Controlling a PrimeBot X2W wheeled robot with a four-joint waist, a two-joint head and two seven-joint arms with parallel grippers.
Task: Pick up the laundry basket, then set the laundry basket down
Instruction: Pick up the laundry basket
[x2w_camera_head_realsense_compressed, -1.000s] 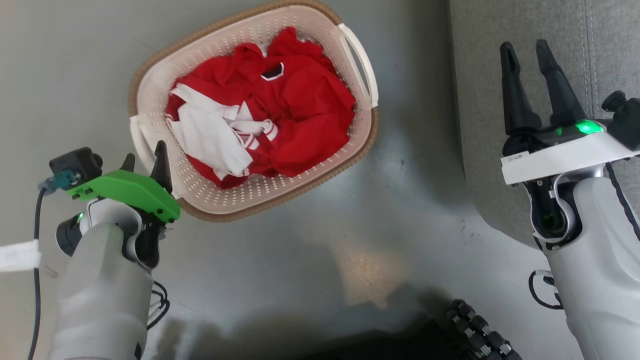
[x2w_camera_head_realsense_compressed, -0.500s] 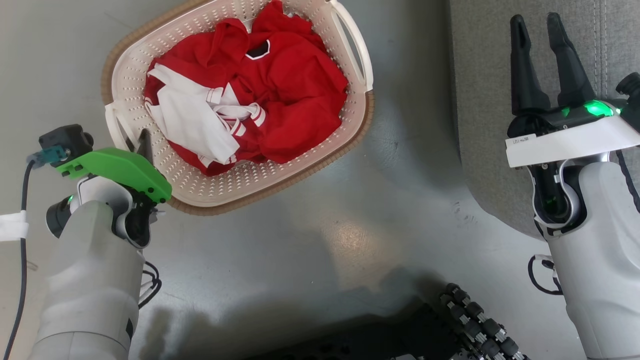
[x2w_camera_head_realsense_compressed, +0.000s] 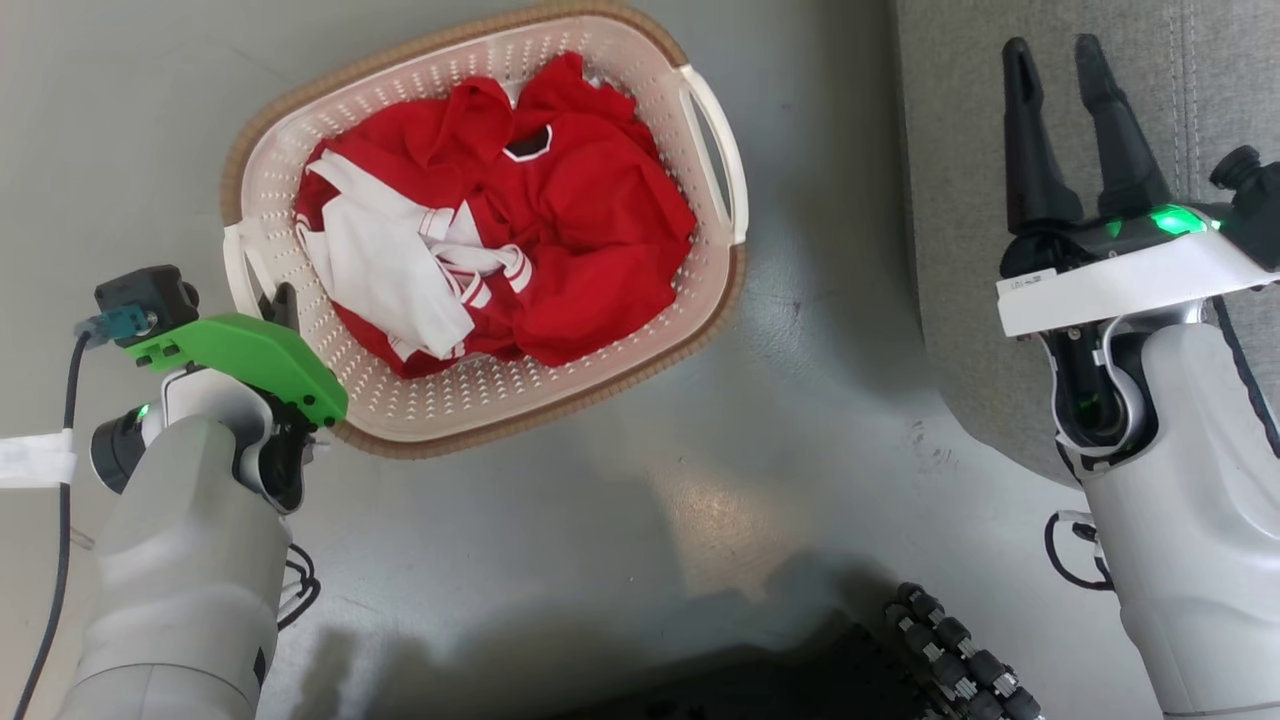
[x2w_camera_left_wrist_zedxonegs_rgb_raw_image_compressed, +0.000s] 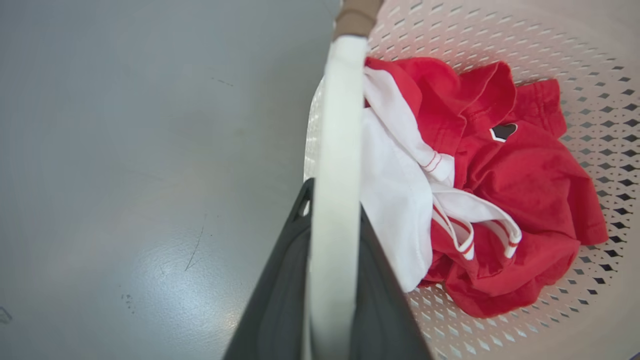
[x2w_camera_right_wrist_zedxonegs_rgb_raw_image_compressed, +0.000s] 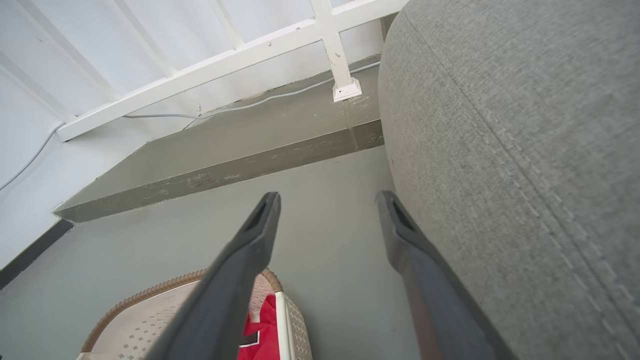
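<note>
At the lower left of the head view, the left hand (x2w_camera_head_realsense_compressed: 272, 303) is seen clamped on the near loop handle (x2w_camera_head_realsense_compressed: 240, 268) of the laundry basket (x2w_camera_head_realsense_compressed: 480, 400). From the left wrist view its two dark fingers (x2w_camera_left_wrist_zedxonegs_rgb_raw_image_compressed: 280, 290) are shown pressed against either side of the white handle band (x2w_camera_left_wrist_zedxonegs_rgb_raw_image_compressed: 340, 125), one on the outer side and one on the basket's inner side.

The basket is placed over the grey floor (x2w_camera_head_realsense_compressed: 700, 450), left of centre in the head view, with its brown rim turned at a slant. Whether it rests on the floor or is held just off it cannot be told. It is filled with a crumpled red garment (x2w_camera_head_realsense_compressed: 600, 230), and a white piece with red-striped cuffs (x2w_camera_head_realsense_compressed: 390, 270) is heaped on the side nearest the gripped handle. The second handle (x2w_camera_head_realsense_compressed: 715, 150) is left free on the far side.

The right hand (x2w_camera_head_realsense_compressed: 1050, 55) is held well apart from the basket with its fingers spread and nothing between them, above the edge of a grey upholstered seat (x2w_camera_head_realsense_compressed: 1180, 100). Beyond its fingertips, in the right wrist view, a raised grey step (x2w_camera_right_wrist_zedxonegs_rgb_raw_image_compressed: 225, 150) and a white railing (x2w_camera_right_wrist_zedxonegs_rgb_raw_image_compressed: 250, 55) are seen against a pale wall.
</note>
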